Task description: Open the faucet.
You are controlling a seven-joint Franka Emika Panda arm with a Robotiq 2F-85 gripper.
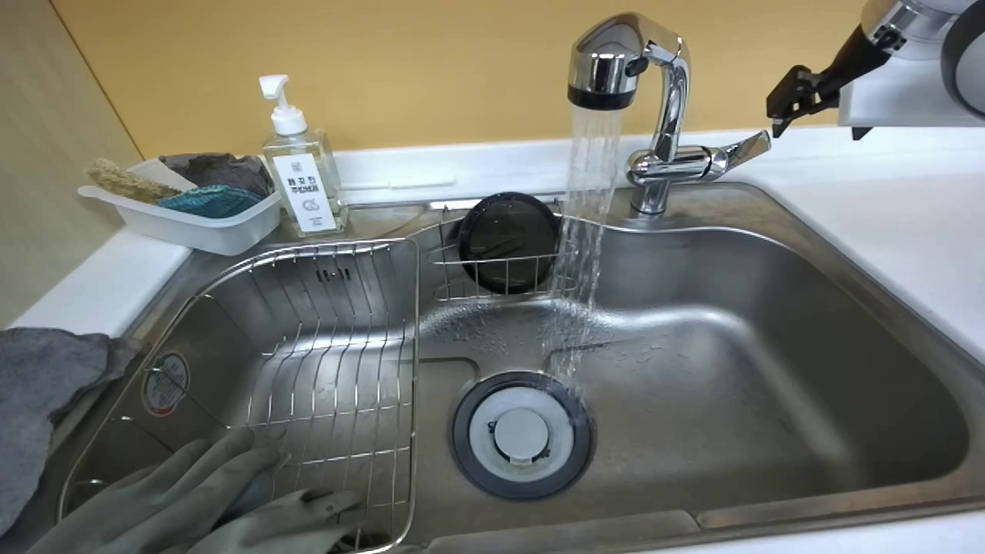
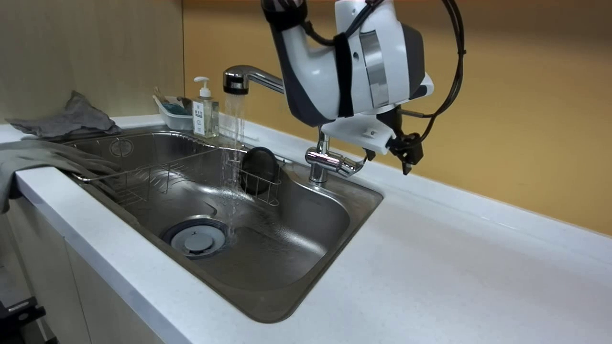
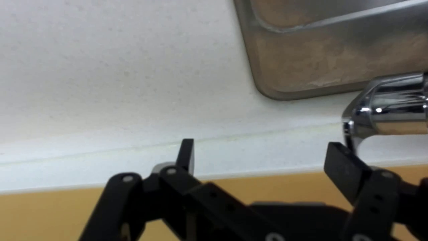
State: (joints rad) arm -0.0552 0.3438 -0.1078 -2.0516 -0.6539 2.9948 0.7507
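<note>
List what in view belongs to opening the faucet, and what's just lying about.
For the job:
faucet, running
side lever
gripper

Just lying about:
soap bottle
white tub
gray cloth
gray gloves
black disc
wire rack

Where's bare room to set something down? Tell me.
Bare: the white counter between sink rim and yellow wall; the front strip past the gloves. Crowded: along that wall, where soap bottle and tub stand side by side, and the faucet lever, with the gripper close by.
</note>
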